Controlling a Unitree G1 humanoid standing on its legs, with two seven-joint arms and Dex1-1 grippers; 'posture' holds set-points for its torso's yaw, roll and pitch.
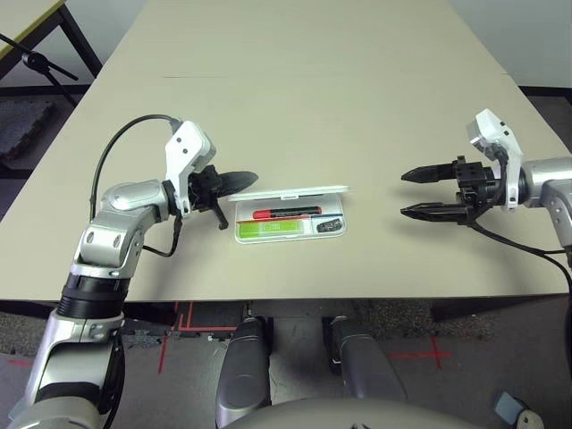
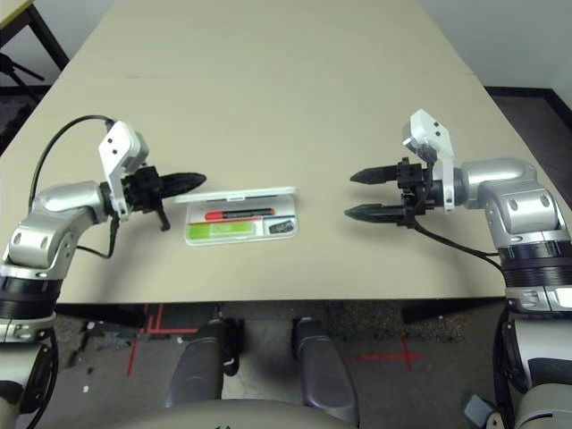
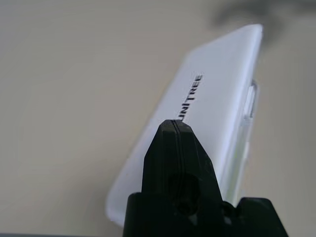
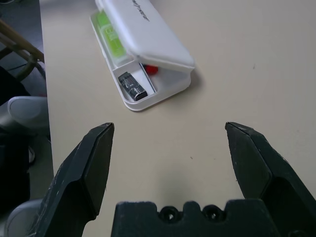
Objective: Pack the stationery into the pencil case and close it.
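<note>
We judge the case (image 1: 290, 214), lying on the bench just ahead of our closed left jaws and well off from our wide-open right jaws, light, stiff and slick, best pressed on its half-raised lid (image 1: 290, 192).

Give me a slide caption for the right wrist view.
Open right gripper faces the half-open white pencil case holding highlighter, marker and grey block.

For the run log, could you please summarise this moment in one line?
pencil case: lid ajar, stationery inside | left pincer: shut, behind lid | right pincer: open, apart
</note>
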